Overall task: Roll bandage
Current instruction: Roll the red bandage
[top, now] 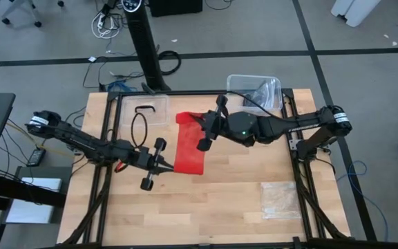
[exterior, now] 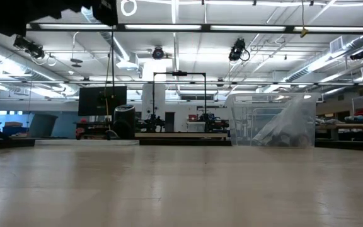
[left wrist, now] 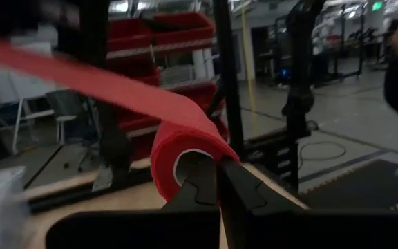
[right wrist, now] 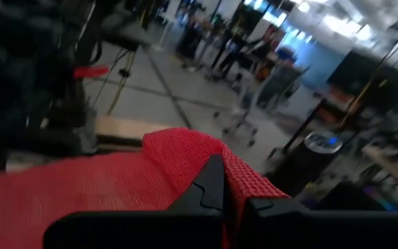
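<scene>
Stretching the bandage (top: 188, 149) taut above the surface (top: 226, 200), we keep it flat for rolling. Left hand (top: 163, 164) pinches one end; right hand (top: 202, 126) clamps the other.

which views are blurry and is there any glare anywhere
Left wrist view: the bandage and the left end effector look soft, and the room behind is smeared. Right wrist view: the background is heavily blurred. Low view: bright ceiling lights glare, and the clear bin is sharp. High view: even light.
</scene>
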{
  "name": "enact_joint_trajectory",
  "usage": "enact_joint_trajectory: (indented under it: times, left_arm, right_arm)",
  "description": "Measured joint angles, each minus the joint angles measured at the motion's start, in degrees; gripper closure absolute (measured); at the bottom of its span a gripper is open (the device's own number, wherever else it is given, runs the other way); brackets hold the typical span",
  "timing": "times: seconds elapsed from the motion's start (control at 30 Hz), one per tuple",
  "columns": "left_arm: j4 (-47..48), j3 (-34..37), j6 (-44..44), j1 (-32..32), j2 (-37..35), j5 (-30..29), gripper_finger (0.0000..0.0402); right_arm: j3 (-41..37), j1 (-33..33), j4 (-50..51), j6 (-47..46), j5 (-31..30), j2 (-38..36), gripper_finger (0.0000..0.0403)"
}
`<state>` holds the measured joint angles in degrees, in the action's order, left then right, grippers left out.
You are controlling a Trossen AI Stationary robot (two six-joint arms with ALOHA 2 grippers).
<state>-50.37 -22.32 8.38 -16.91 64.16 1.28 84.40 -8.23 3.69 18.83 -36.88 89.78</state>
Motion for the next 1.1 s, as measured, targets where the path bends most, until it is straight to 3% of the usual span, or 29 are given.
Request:
enact_joint_trajectory:
  times: [0.33,0.5,1.1]
  left_arm:
    - [-0.5,-3.9,0.9,-3.0,-0.1,0.3,0.0402]
    - [-1.0,-5.9,0.4,-3.1,-0.1,0.3,0.0402]
    - [-2.6,-7.5,-4.8,-3.1,-0.1,1.6,0.0402]
  right_arm:
    - [0.0,-2.7,13.6,-13.9,0.7,0.0,0.0402]
    - [0.0,-4.5,16.6,-20.0,0.6,0.1,0.0382]
    - [0.0,-9.4,15.6,-18.1,-3.2,0.1,0.0207]
